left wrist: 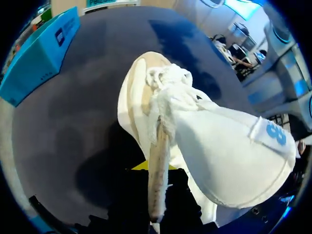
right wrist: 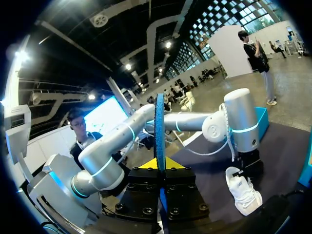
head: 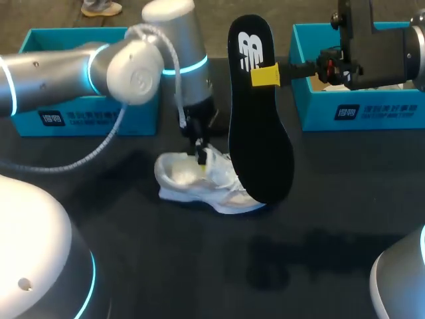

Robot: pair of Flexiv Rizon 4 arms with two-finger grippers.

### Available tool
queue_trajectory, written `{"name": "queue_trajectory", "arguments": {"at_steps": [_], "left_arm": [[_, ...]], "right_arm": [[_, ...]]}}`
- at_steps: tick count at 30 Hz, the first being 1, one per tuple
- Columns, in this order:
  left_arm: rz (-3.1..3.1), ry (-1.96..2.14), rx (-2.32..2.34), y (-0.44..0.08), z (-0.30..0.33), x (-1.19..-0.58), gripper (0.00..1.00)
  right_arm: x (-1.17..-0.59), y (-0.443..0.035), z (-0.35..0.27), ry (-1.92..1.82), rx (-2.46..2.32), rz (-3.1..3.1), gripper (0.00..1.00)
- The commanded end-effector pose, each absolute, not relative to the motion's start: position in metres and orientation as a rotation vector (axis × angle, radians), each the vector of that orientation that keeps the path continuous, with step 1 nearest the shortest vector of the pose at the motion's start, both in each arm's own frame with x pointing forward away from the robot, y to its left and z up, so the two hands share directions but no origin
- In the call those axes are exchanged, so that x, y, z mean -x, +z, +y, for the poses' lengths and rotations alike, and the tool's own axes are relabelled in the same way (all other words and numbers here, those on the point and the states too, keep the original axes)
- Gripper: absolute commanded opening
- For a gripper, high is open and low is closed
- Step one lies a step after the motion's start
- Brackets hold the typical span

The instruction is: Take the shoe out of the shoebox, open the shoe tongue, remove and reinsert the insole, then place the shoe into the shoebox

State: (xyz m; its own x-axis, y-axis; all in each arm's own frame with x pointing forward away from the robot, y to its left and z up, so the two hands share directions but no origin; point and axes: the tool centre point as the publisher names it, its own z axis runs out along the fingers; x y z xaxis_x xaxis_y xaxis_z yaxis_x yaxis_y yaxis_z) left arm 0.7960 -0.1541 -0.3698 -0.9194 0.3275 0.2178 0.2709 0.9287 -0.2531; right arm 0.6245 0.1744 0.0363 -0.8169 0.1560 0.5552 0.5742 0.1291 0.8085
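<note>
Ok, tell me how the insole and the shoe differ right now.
The insole is black; the shoe is white. The insole is held upright on end, clamped by the right gripper; the shoe lies on the table, its tongue pinched by the left gripper. Both are held by a gripper.

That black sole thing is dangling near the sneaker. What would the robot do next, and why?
Probably lift the shoe toward the insole, to put the insole in: the right gripper holds it upright near the shoe, and the left gripper pinches the shoe's upper, seemingly keeping it open.
</note>
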Motion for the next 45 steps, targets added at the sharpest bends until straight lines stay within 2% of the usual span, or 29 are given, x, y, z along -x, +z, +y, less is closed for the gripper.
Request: {"name": "queue_trajectory", "arguments": {"at_steps": [1,10,20,45], "left_arm": [[-2.671,0.234,0.642,-0.352,-0.156,-0.813,0.0],[-2.271,0.043,1.244,-0.341,-0.163,-0.812,0.0],[-2.093,-0.078,1.622,-0.321,-0.171,-0.813,0.0],[-2.091,-0.136,1.643,-0.325,-0.178,-0.809,0.0]], "right_arm": [[-0.626,0.036,0.178,-1.731,0.71,-2.079,0.0],[-0.626,0.036,0.178,-1.731,0.71,-2.079,0.0],[-0.626,0.036,0.178,-1.731,0.71,-2.079,0.0],[-0.626,0.036,0.178,-1.731,0.71,-2.079,0.0]]}}
